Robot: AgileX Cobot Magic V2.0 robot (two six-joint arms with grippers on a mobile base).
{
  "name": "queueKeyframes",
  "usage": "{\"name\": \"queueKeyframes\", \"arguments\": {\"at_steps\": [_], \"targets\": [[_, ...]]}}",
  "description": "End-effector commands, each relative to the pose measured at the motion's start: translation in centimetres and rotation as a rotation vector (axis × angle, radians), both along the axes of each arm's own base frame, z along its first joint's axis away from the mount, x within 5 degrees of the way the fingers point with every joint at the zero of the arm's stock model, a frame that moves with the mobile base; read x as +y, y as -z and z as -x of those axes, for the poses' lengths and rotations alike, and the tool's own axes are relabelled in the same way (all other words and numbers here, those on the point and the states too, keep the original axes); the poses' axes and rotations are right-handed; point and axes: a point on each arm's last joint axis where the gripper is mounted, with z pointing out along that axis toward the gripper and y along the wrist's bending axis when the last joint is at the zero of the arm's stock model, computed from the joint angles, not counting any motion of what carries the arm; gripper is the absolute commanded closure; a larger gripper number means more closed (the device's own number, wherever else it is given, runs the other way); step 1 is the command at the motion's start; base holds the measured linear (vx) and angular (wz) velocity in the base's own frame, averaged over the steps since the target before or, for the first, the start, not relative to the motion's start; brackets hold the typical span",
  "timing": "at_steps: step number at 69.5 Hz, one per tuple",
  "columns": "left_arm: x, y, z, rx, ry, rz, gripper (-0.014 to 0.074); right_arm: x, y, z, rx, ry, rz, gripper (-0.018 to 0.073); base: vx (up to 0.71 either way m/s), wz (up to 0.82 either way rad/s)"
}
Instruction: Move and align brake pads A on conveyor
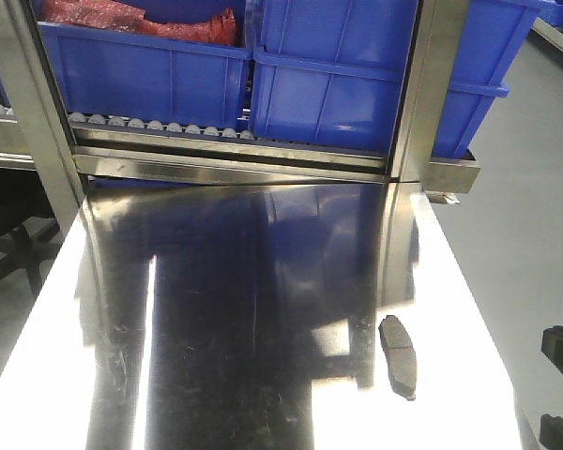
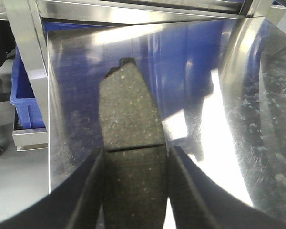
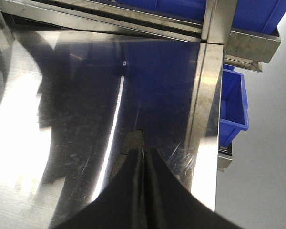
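The left end effector [image 2: 136, 153] is clamped on a brake pad [image 2: 128, 109] across its long edges, above the steel tabletop [image 2: 76, 95]. The right end effector [image 3: 142, 151] is empty. A second pad [image 1: 399, 356] lies near the tabletop's right edge. The pads look stiff, dense and gritty, so they are probably best gripped mid-length, at the groove.

Brake pads: two. The first pad [image 1: 399, 356] lies near the right edge of the table [image 1: 216, 394]; the second pad [image 2: 128, 119] appears in the left wrist view, held by the gripper. Blue bins: at least two beyond the far edge — left bin [image 1: 141, 70], right bin [image 1: 328, 94].
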Motion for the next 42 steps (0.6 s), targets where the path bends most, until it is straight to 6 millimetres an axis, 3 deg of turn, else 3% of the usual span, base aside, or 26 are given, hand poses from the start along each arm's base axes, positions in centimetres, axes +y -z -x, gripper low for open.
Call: {"name": "queueKeyframes", "arguments": {"at_steps": [1, 28, 35, 42], "targets": [[-0.2, -1.64, -0.35, -0.108, 0.01, 0.033, 0.0387, -0.13, -1.47, -0.36, -0.09, 0.02, -0.012, 0.0566, 0.0, 0.0], [-0.2, -1.64, -0.35, -0.108, 0.01, 0.033, 0.0387, -0.14, -1.52, -0.38, -0.094, 0.021, -0.013, 0.0549, 0.0, 0.0], [-0.2, -1.64, -0.35, -0.108, 0.01, 0.033, 0.0387, -0.14, -1.54, -0.39, -0.097, 0.021, -0.014, 0.0478, 0.0, 0.0], [-0.2, -1.64, -0.35, -0.108, 0.01, 0.033, 0.0387, -0.14, -1.54, -0.39, -0.097, 0.021, -0.013, 0.0328, 0.0, 0.0]]}}
